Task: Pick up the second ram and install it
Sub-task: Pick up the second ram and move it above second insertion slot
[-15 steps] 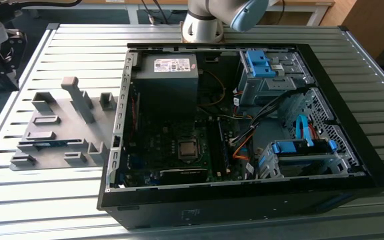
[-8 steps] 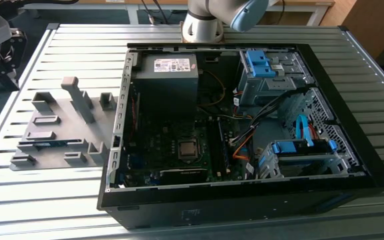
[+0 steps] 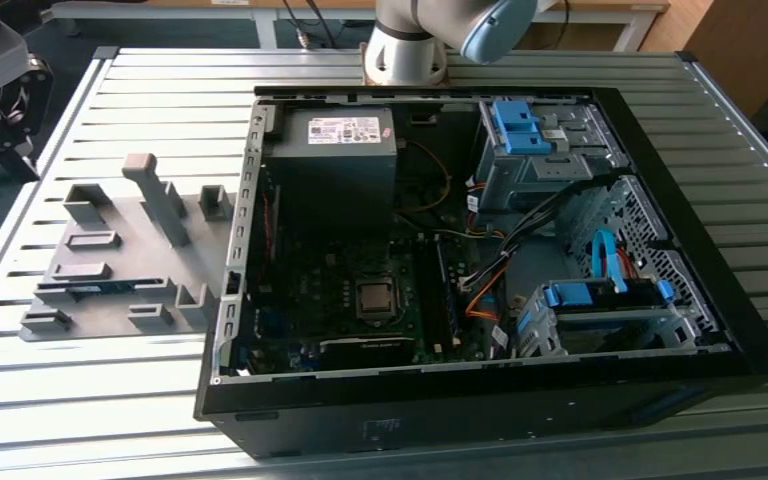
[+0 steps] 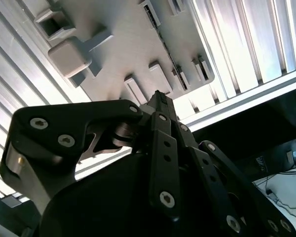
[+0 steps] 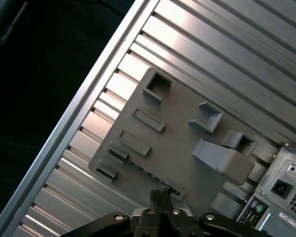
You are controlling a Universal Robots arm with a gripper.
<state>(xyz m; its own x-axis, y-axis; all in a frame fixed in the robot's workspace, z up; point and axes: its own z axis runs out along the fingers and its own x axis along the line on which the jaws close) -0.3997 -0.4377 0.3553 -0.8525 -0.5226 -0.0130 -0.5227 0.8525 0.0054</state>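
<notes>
The second ram (image 3: 91, 289) is a thin blue-green strip lying in a slot near the front of the grey fixture (image 3: 131, 240), at the exterior view's left. In both wrist views it appears as a dark narrow strip (image 5: 143, 170) (image 4: 165, 47) set edge-up in the fixture (image 5: 177, 133) (image 4: 118, 49). My gripper (image 5: 160, 193) (image 4: 158, 95) hangs well above the fixture, close over the ram's end. Its fingertips are pressed together with nothing between them.
An open black computer case (image 3: 491, 400) sits in the middle of the slatted metal table (image 3: 91, 400), with the motherboard, cables and blue drive bays exposed. Its rear corner (image 5: 281, 192) lies beside the fixture. My arm's base (image 3: 404, 50) stands behind the case. The table edge (image 5: 89, 89) runs close to the fixture.
</notes>
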